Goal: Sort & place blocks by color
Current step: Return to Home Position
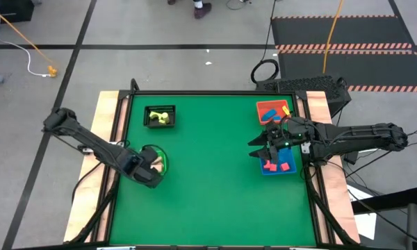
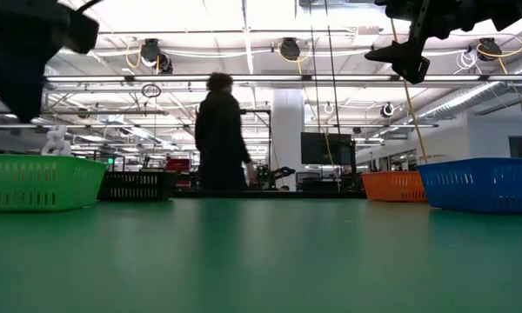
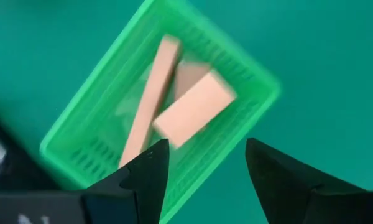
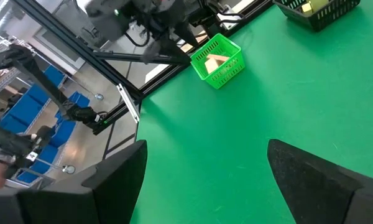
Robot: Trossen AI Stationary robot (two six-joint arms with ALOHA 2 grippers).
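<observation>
My left gripper (image 3: 205, 163) hangs open above the green bin (image 3: 81, 118), pointing down, with nothing between its fingers. Inside the bin lie tan blocks: a long bar (image 3: 150, 99) and a shorter block (image 3: 196, 112) resting across another. In the high view the left gripper (image 1: 150, 167) covers most of the green bin (image 1: 162, 157) at the table's left. My right gripper (image 1: 256, 148) waits wide open and high beside the blue bin (image 1: 289, 169), which holds red blocks (image 1: 270, 165). The black bin (image 1: 160, 117) holds yellow-green blocks.
An orange-red bin (image 1: 267, 106) with small blocks stands at the far right, just beyond the blue bin. The middle of the green mat (image 1: 208, 173) is bare. A person (image 2: 219, 130) stands in the room beyond the table's far edge.
</observation>
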